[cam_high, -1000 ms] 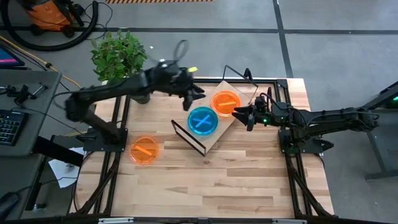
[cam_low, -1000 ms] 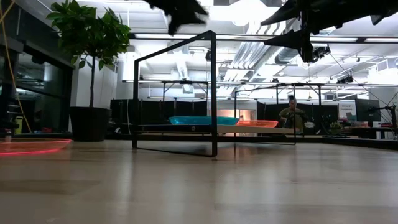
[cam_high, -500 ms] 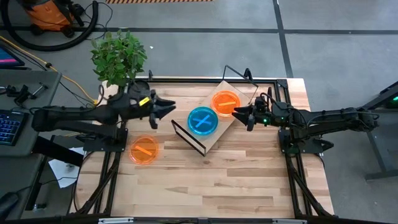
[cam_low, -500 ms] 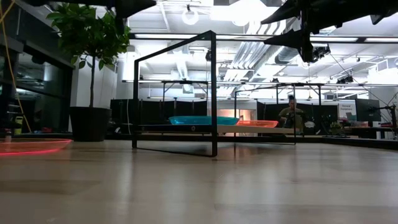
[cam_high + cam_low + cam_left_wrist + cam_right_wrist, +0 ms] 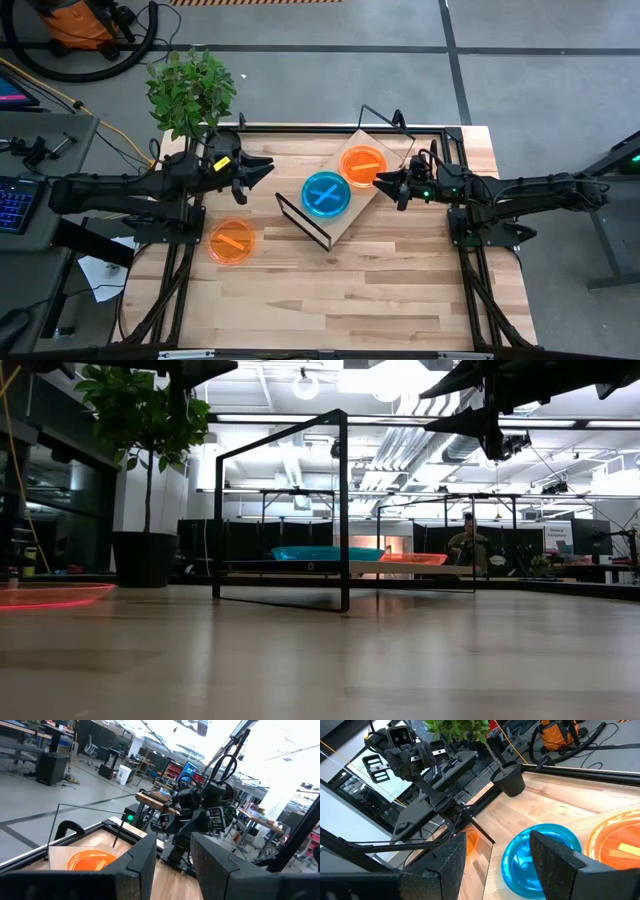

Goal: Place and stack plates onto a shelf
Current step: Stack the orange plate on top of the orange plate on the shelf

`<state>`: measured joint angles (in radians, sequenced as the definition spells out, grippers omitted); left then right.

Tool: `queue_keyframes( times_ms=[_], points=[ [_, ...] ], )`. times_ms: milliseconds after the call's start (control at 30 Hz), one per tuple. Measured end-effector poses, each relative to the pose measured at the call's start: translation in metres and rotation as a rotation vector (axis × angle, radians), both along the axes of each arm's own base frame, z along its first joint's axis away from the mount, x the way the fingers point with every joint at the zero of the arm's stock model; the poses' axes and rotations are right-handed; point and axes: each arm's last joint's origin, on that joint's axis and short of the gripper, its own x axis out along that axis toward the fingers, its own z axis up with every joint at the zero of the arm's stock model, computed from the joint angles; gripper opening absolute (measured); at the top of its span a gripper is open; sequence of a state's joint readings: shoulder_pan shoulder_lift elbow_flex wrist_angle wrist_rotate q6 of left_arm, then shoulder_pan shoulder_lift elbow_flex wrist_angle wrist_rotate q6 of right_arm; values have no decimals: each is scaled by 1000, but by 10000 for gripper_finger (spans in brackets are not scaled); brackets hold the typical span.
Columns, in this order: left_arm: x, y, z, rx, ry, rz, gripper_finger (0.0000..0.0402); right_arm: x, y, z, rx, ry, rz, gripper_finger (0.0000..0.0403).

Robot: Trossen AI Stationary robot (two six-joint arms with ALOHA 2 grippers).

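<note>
From my seat the shelf sits angled near the back middle of the table, with two plates already lying on its board: a blue plate toward the end nearer the left arm and an orange plate right beside it, toward the far end. Another orange plate is lying flat on the tabletop by itself, well apart from the shelf on the left side. My left gripper is up in the air between the potted plant and the shelf, fingers spread apart and carrying nothing; its wrist cam looks out over the orange plate on the board. The right gripper hovers just beside the shelf's far end near that orange plate, also released and empty, and through its wrist cam I can see the blue plate between the fingers.
</note>
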<state>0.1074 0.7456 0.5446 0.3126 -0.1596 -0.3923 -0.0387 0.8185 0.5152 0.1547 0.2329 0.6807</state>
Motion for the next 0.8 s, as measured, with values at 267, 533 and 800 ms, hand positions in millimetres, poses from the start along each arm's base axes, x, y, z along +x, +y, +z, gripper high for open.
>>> queue_keyframes(
  times_ms=[267, 533, 800],
  points=[
    [0, 0, 0, -4, 2, 0, 113, 0, 0, 0, 0, 0, 0, 200],
    [2, -5, -10, -109, 87, -170, 113, 0, 0, 0, 0, 0, -2, 200],
    [0, -32, -30, -341, 301, -501, 113, 0, 0, 0, -1, 0, -6, 200]
  ],
)
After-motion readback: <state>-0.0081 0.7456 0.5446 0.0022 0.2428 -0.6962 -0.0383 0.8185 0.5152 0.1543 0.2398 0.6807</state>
